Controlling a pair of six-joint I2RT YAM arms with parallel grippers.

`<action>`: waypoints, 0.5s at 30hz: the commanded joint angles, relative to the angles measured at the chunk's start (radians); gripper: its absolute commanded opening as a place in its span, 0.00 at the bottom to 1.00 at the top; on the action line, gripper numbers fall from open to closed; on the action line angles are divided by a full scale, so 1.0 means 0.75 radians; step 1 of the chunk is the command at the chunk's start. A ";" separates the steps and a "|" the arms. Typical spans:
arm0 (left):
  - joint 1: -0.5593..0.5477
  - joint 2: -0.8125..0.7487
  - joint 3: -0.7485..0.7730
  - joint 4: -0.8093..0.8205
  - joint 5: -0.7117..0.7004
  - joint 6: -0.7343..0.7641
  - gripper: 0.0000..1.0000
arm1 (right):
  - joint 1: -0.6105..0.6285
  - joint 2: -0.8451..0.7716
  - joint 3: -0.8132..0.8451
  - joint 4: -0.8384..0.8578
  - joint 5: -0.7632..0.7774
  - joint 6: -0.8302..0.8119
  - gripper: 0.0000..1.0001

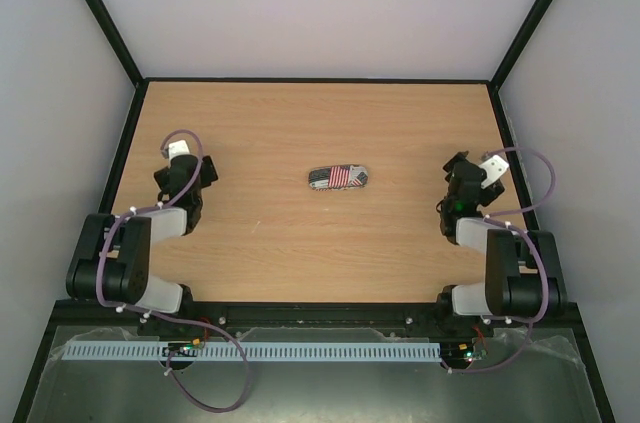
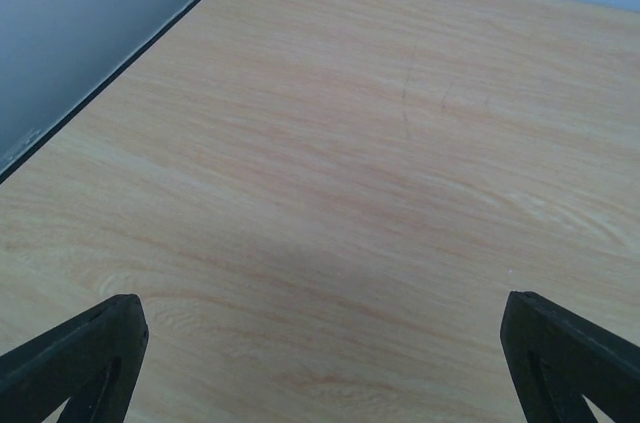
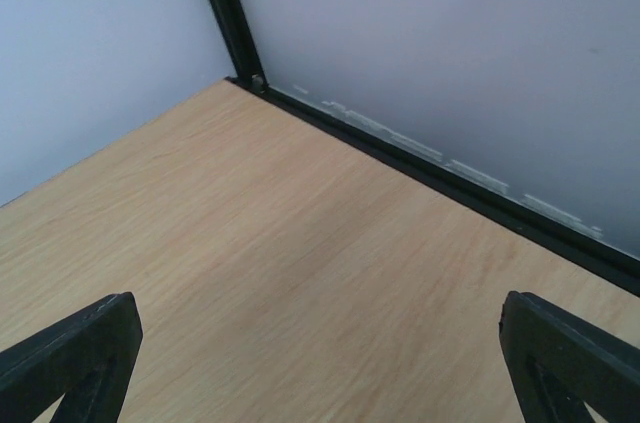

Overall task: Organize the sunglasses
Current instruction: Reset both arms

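The red wire-framed sunglasses are not in view in any frame. An oblong flag-patterned case (image 1: 339, 178) lies shut in the middle of the wooden table (image 1: 320, 243). My left gripper (image 1: 188, 175) is at the left side of the table, well left of the case; in its wrist view it (image 2: 320, 363) is open and empty over bare wood. My right gripper (image 1: 462, 183) is at the right side, well right of the case; in its wrist view it (image 3: 320, 363) is open and empty, facing the far right corner.
Black frame rails and pale walls bound the table; the corner post (image 3: 225, 13) and the right rail (image 3: 450, 183) show in the right wrist view, the left rail (image 2: 110, 83) in the left wrist view. A white slotted strip (image 1: 250, 351) runs along the front.
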 commanded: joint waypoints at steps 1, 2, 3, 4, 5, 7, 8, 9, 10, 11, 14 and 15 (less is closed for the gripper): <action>0.029 0.033 -0.012 0.235 0.059 0.034 1.00 | -0.038 -0.007 -0.119 0.285 0.040 -0.006 0.99; 0.037 0.042 -0.010 0.258 0.068 0.035 1.00 | -0.038 -0.004 -0.127 0.303 0.032 -0.011 0.99; 0.041 0.050 -0.009 0.276 0.075 0.041 1.00 | -0.039 0.004 -0.135 0.330 0.029 -0.019 0.99; 0.042 0.058 -0.008 0.293 0.079 0.057 1.00 | -0.039 0.012 -0.139 0.352 0.019 -0.028 0.99; 0.043 0.063 -0.010 0.307 0.081 0.074 1.00 | -0.039 0.019 -0.143 0.371 0.006 -0.036 0.99; 0.052 0.065 -0.016 0.340 0.084 0.092 1.00 | -0.039 0.042 -0.140 0.403 -0.013 -0.054 0.99; 0.058 0.063 -0.019 0.345 0.107 0.095 0.99 | -0.039 0.056 -0.128 0.396 -0.044 -0.064 0.99; 0.062 0.064 -0.021 0.348 0.124 0.099 0.99 | -0.038 0.069 -0.121 0.403 -0.076 -0.084 0.99; 0.062 0.066 -0.019 0.348 0.134 0.103 0.99 | -0.035 0.083 -0.115 0.407 -0.090 -0.096 0.99; 0.062 0.067 -0.019 0.355 0.143 0.113 1.00 | -0.028 0.090 -0.111 0.401 -0.090 -0.107 0.99; 0.080 0.091 -0.018 0.400 0.206 0.144 1.00 | -0.023 0.081 -0.130 0.419 -0.083 -0.105 0.99; 0.092 0.113 -0.036 0.476 0.264 0.159 0.99 | -0.023 0.086 -0.144 0.451 -0.093 -0.111 0.99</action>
